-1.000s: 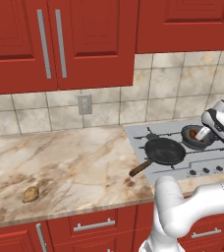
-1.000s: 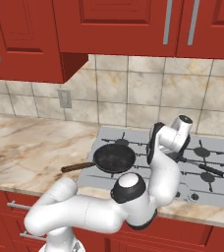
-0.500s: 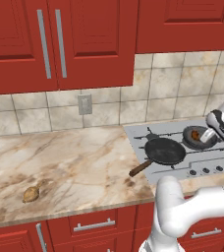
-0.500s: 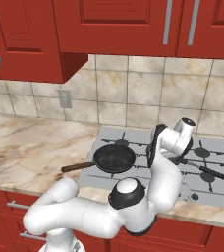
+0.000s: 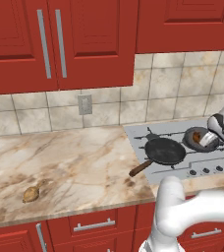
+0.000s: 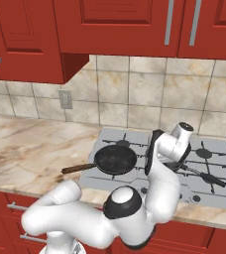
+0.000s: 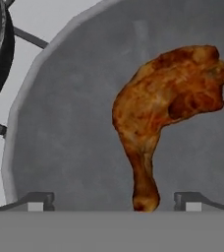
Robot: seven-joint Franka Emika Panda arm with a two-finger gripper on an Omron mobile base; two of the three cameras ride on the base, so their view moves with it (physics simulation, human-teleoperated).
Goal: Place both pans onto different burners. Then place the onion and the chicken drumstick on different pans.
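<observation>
1 drumstick (image 7: 168,108) in grey pan (image 7: 74,138), pincer (image 7: 114,201) spread

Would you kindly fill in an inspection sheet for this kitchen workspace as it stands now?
Surface: marble counter with silver cooktop.
Job's things: black pan on a burner; chicken drumstick lying in the grey pan on the cooktop; onion on the counter, far left.
Clutter: nothing seen.
Grippers: gripper open above the drumstick, fingers apart.
Cables: nothing seen.
Surroundings: red cabinets, tiled backsplash, wall outlet.
</observation>
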